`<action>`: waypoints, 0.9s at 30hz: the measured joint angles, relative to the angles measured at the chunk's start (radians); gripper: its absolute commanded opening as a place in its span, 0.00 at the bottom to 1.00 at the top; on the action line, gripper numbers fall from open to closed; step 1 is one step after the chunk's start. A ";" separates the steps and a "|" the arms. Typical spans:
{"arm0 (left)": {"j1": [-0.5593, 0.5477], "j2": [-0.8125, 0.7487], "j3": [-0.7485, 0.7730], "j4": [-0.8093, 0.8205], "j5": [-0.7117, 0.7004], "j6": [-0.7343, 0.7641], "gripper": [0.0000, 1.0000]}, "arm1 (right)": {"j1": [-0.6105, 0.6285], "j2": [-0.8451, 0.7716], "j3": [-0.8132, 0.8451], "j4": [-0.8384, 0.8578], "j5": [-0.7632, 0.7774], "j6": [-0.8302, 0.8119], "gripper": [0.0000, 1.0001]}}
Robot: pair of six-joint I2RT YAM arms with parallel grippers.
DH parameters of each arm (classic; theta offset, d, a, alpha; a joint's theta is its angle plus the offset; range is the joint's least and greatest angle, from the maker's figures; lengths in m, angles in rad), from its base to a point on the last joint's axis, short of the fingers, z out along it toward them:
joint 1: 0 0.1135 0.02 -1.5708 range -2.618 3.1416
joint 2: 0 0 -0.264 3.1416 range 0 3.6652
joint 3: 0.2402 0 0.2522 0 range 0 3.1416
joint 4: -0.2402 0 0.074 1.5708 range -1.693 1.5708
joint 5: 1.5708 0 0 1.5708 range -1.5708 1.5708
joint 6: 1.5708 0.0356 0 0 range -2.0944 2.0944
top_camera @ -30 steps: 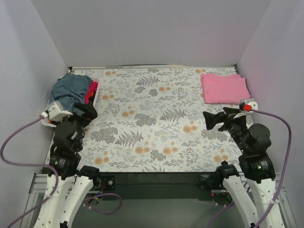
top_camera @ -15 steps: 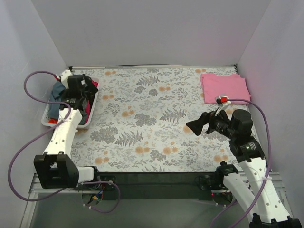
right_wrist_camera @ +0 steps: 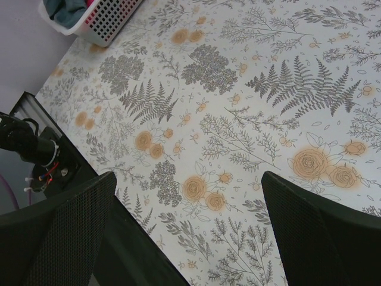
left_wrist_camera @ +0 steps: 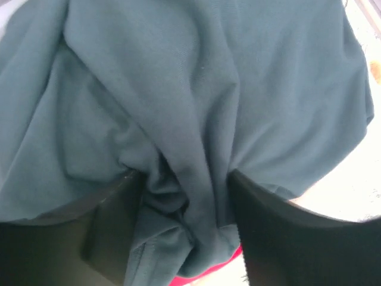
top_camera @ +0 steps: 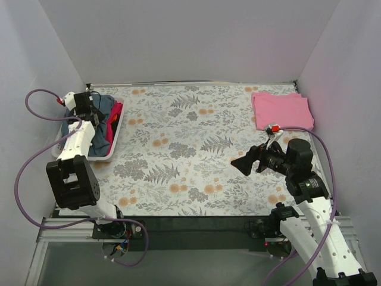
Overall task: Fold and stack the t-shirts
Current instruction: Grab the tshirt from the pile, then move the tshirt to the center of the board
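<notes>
Entry: t-shirts, part in the basket (top_camera: 117, 138), one laid out apart from it; two grippers attending.

Dark blue-grey shirt (left_wrist_camera: 178, 89) heaped loose on top inside the basket, with a magenta shirt (top_camera: 114, 110) showing beside it at the basket's right wall. Left gripper (left_wrist_camera: 184, 238) is down in the basket, its fingers (left_wrist_camera: 113, 232) part-way apart either side of a bunched ridge of the blue-grey cloth (cannot tell whether they press it yet). Pink shirt (top_camera: 281, 111) lies folded flat on the flowered table (top_camera: 190, 131), well apart from the basket, at the opposite far corner. Right gripper (top_camera: 244, 164) is spread wide and holds nothing, above bare table, well apart from the basket and nearer the pink shirt.
</notes>
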 measured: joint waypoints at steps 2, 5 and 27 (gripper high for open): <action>0.000 0.003 0.000 0.008 0.009 0.006 0.21 | 0.000 0.001 0.000 -0.002 0.000 -0.003 0.98; -0.003 -0.010 0.010 0.011 0.016 0.023 0.03 | 0.000 0.001 0.000 -0.006 0.000 -0.003 0.98; -0.694 -0.178 0.496 0.026 0.152 0.136 0.05 | 0.000 0.018 0.002 -0.040 0.014 -0.006 0.98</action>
